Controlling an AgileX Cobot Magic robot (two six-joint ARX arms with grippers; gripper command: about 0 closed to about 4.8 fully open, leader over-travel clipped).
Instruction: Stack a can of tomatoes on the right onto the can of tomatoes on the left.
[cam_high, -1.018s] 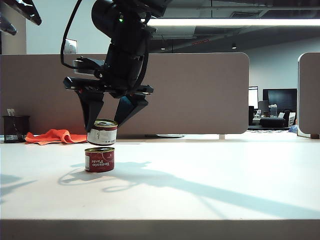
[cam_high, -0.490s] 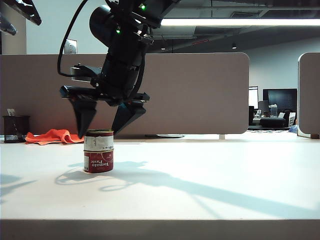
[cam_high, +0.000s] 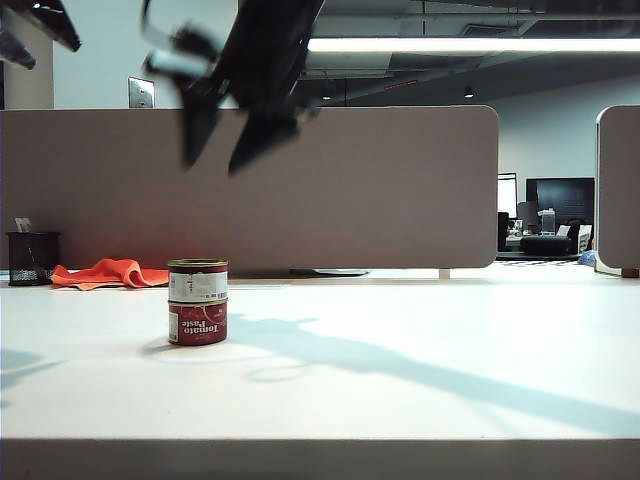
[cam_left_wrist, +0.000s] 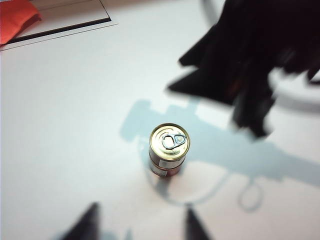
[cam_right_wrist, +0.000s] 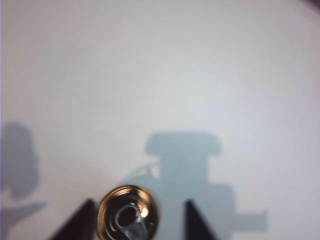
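Two tomato cans stand stacked on the white table. The white-labelled can (cam_high: 197, 280) sits upright on the red Tomato Paste can (cam_high: 197, 323). From the left wrist view the stack (cam_left_wrist: 169, 150) shows its gold pull-tab lid. My right gripper (cam_high: 214, 165) hangs blurred high above the stack, open and holding nothing. In its own view the lid (cam_right_wrist: 129, 217) lies far below, between the spread fingers of the right gripper (cam_right_wrist: 138, 210). My left gripper (cam_left_wrist: 140, 220) is open and empty, well short of the cans. The right arm (cam_left_wrist: 250, 65) is a dark blur beyond them.
An orange cloth (cam_high: 108, 272) and a black pen cup (cam_high: 30, 258) lie at the table's back left. A brown partition (cam_high: 400, 180) runs behind the table. Part of the left arm (cam_high: 35, 25) shows in the upper left corner.
The right gripper set the white-labelled can on the red can, let go, and rose well above the stack. The left arm has kept still.
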